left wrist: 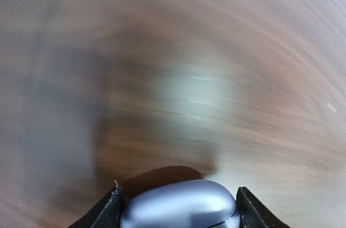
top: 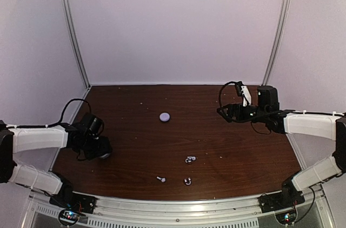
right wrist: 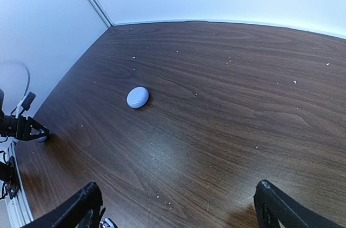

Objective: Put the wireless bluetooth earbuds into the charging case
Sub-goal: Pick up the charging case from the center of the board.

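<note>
Viewing from above, earbuds [top: 190, 159] lie on the table [top: 135, 131], arm-side of the round lavender case [top: 165, 116]. Left wrist: left end effector [left wrist: 178, 198] grasps a bluish charging case [left wrist: 181, 209], apparently the case-securing step. Right wrist: right end effector [right wrist: 181, 206] released; likely next, taking the case from the left end effector.

Pale lavender-blue case [left wrist: 181, 203], dark brown wood-grain table [top: 227, 131], silvery-white earbuds [top: 190, 159], white walls [top: 173, 22].

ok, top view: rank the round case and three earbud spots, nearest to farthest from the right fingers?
1. round case, rear centre, and mid-table earbuds: too close to call.
2. front-right earbud.
3. front-left earbud, farthest from the right fingers.
</note>
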Robot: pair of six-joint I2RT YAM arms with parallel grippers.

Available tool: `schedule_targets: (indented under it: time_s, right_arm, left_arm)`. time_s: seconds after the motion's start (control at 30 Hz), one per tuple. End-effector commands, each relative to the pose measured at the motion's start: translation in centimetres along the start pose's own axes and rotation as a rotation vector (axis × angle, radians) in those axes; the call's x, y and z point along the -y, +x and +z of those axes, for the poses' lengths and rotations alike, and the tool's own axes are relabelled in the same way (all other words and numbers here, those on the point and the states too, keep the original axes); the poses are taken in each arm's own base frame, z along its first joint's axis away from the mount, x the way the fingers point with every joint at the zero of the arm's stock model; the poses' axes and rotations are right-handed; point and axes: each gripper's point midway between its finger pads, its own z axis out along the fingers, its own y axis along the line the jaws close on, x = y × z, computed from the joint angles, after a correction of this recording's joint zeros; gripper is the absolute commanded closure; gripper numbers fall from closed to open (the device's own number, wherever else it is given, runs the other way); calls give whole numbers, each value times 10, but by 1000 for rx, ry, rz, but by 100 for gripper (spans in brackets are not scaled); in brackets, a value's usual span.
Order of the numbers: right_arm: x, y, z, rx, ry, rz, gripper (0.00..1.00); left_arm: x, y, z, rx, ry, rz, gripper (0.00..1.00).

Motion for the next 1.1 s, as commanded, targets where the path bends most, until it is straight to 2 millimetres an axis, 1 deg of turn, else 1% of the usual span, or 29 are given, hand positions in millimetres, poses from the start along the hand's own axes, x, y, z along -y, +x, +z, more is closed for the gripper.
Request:
schedule_targets:
  time_s: [0.0, 0.03, 0.07, 0.1, 0.13, 0.17, 0.2, 0.27, 0.3, 0.4, 0.5, 0.6, 0.73, 0.83, 0.93, 1.07]
  right_arm:
    - [-16, 1, -2, 13, -67, -16, 1]
    - [-19, 1, -3, 14, -77, -20, 2]
    - [-22, 0, -5, 19, -88, -26, 2]
    - [-24, -1, -6, 24, -99, -30, 2]
    - [-28, -2, -7, 30, -110, -37, 2]
    - [-31, -3, -9, 35, -123, -45, 2]
    - [-36, -4, -11, 40, -141, -58, 2]
    - [-48, -6, -15, 57, -185, -91, 3]
    - [-57, -7, -18, 70, -216, -115, 4]
    - [-85, -7, -28, 104, -305, -198, 5]
    - [-116, -5, -39, 138, -398, -290, 6]
    - [-143, -2, -51, 170, -486, -369, 8]
    - [-174, -3, -64, 201, -575, -450, 9]
    - [-192, -5, -73, 211, -626, -485, 10]
    - [-208, -4, -80, 211, -668, -514, 11]
    - [-229, -5, -92, 224, -714, -569, 11]
  left_arm:
    - [110, -19, -25, 89, 367, 260, 45]
    - [129, -18, -31, 94, 439, 301, 46]
    - [152, -17, -41, 104, 548, 359, 46]
    - [163, -16, -45, 103, 594, 398, 46]
    - [185, -19, -57, 132, 691, 440, 46]
    - [200, -18, -67, 141, 762, 490, 46]
    - [216, -12, -80, 128, 849, 548, 47]
    - [242, -2, -102, 124, 986, 661, 47]
    - [253, 5, -115, 114, 1063, 718, 48]
    - [278, 25, -153, 74, 1263, 873, 50]
    - [290, 46, -187, 24, 1434, 988, 52]
    - [292, 62, -218, -45, 1603, 1047, 54]
    - [293, 84, -256, -120, 1758, 1135, 56]
    - [292, 98, -275, -170, 1822, 1188, 56]
    - [290, 108, -291, -209, 1874, 1229, 56]
    - [290, 118, -306, -255, 1922, 1259, 57]
